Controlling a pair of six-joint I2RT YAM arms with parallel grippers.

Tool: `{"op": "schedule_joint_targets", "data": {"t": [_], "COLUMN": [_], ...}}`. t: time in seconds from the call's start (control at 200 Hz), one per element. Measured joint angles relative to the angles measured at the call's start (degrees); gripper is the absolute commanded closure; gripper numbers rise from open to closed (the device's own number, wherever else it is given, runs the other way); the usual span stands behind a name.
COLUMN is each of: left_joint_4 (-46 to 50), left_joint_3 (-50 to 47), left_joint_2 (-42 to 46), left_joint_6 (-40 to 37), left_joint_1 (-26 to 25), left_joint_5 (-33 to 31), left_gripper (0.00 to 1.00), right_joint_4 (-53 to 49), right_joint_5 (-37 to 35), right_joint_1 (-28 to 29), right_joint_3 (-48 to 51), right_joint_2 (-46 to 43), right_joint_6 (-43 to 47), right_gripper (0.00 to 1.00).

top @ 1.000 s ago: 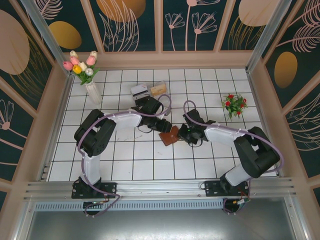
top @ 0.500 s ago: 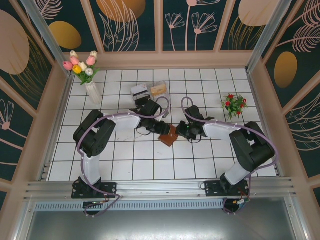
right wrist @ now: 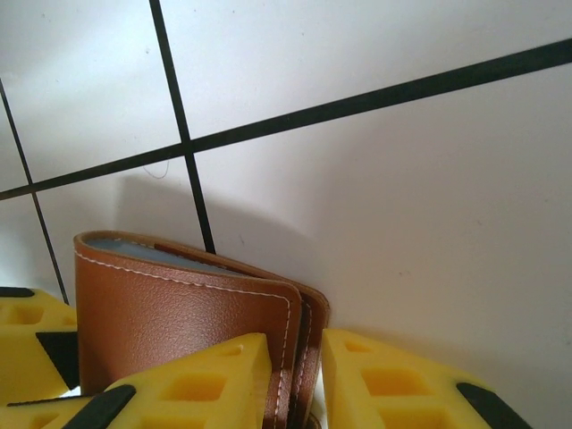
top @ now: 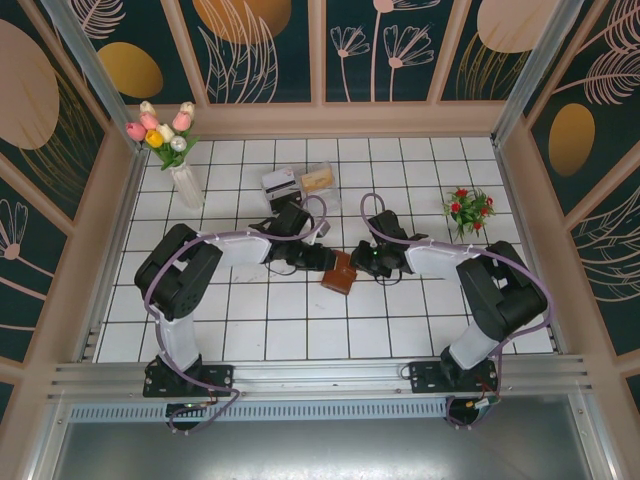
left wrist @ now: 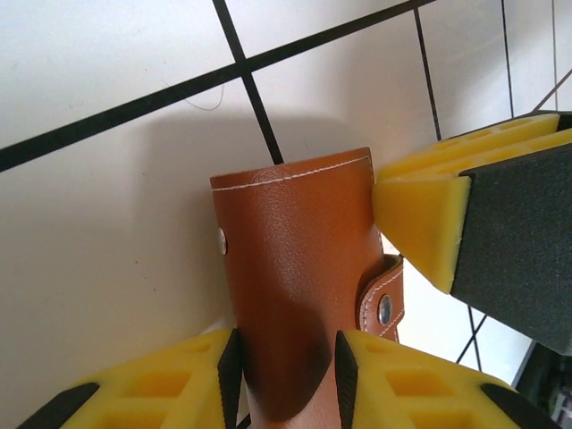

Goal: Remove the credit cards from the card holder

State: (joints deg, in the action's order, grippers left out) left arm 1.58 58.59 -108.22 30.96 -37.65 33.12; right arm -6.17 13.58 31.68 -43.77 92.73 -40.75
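White tiles with dark grid lines are covering the worktop (top: 250, 310), and floral panels are closing it in on three sides. Near the middle, the card holder (top: 340, 273) is standing up off the tiles, between the two arms.

The left end effector (left wrist: 286, 380) is part open around the brown leather body, its yellow foam pads not yet clamped on the cover. The right end effector (right wrist: 297, 380) is coming in from the opposite side and closing on the holder's stitched edge, one pad on the outer face and the other against the layered rim.

As for progress, the task is looking barely begun. The holder is sitting folded, with its snap strap (left wrist: 384, 304) hanging at one side and only a sliver of blue-grey lining (right wrist: 134, 250) showing at the top. Whether the strap is fastened I cannot tell. No cards are lying on the tiles, and none are peeking from the fold, so I am judging that everything is left: spreading the holder open, then drawing each card out and setting it down.
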Motion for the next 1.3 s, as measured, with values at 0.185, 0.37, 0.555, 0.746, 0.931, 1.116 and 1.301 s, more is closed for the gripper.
{"op": "schedule_joint_targets", "data": {"t": [0.185, 0.37, 0.555, 0.746, 0.931, 1.116, 1.301], "left_joint_4": [-1.4, -1.8, -3.2, -3.5, -3.4, -3.5, -3.6], "left_joint_3": [-0.7, -0.9, -1.5, -5.1, -9.5, -10.8, -10.9], "left_joint_2": [0.0, 0.2, 2.6, 7.8, 13.0, 15.3, 15.3], "left_joint_6": [2.8, 3.9, 4.1, 4.6, 7.0, 8.9, 10.1], "left_joint_1": [0.2, 0.3, 0.2, 0.1, 0.1, 0.1, 0.1], "left_joint_5": [0.9, 0.9, 0.5, -3.5, -8.1, -11.4, -11.6], "left_gripper": [0.76, 0.87, 0.90, 0.91, 0.92, 0.92, 0.91], "right_joint_4": [0.4, 0.3, -1.1, -1.2, -1.2, 0.2, 0.9], "right_joint_5": [0.0, -0.7, -2.8, -3.5, -2.1, 1.3, 3.1], "right_joint_1": [-0.2, -0.3, -0.2, 1.0, 4.4, 6.3, 7.0], "right_joint_3": [0.0, 0.0, 0.0, 0.0, -0.8, -3.1, -4.3], "right_joint_2": [0.1, -0.1, -3.3, -8.9, -9.3, -5.6, -2.4], "right_joint_6": [0.0, 0.2, 1.4, 2.3, 2.5, 1.8, 1.2], "right_gripper": [0.73, 0.70, 0.64, 0.61, 0.59, 0.59, 0.61]}}
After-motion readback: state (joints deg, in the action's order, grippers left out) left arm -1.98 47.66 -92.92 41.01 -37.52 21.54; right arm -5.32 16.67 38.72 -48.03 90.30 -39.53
